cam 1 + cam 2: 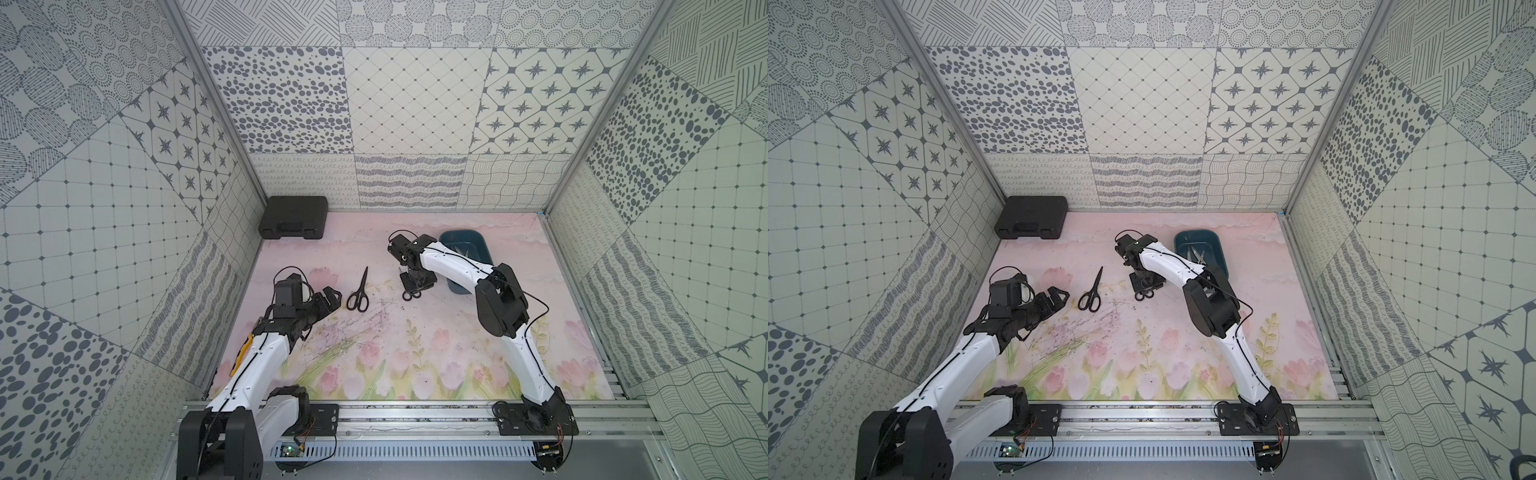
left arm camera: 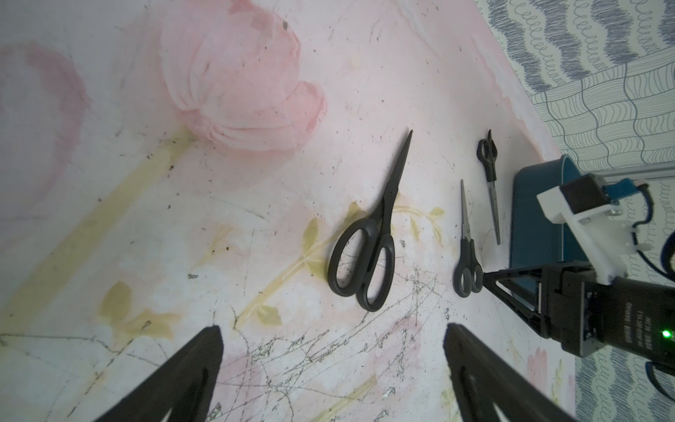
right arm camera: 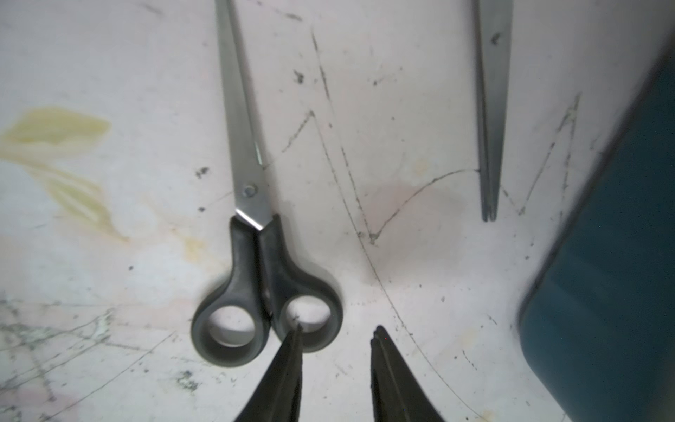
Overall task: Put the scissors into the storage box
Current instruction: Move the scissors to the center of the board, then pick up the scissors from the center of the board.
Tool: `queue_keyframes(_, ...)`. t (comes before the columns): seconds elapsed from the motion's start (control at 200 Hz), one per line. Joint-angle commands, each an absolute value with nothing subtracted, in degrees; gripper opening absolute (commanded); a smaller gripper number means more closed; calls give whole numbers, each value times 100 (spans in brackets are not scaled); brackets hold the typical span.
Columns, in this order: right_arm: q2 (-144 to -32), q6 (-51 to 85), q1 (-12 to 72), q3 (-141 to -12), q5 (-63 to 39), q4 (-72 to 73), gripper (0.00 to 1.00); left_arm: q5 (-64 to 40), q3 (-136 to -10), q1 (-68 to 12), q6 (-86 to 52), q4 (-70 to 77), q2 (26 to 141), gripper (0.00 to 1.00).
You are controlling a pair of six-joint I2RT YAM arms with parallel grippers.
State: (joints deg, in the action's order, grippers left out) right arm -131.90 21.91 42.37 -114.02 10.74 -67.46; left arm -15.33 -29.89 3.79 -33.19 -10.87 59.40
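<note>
Now, right gripper (image 3: 338, 330) sits low over the mat, fingers slightly apart, gripping nothing, one tip at a handle loop of the small scissors (image 3: 252, 204). Left gripper (image 2: 333, 329) gapes wide, empty, near the black scissors (image 2: 388, 199). Storage box (image 1: 1183, 243) lies just beside; only the top views show silver blades (image 1: 1198, 254) inside.

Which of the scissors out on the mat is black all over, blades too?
The biggest pair, in front of the left gripper. The smaller pair and its neighbour have silver blades, dark handles.
</note>
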Motion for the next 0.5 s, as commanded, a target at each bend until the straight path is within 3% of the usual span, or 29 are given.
queue_keyframes(0.0,-12919,2342,4308,-11528,766,-6602,35,-1711,-3046,361,-3309,-941,5943,100)
queue_keyframes(0.495,-13679,2528,4311,-11639,465,-6451,29,-1790,-3348,-294,-2901,-907,6056,99)
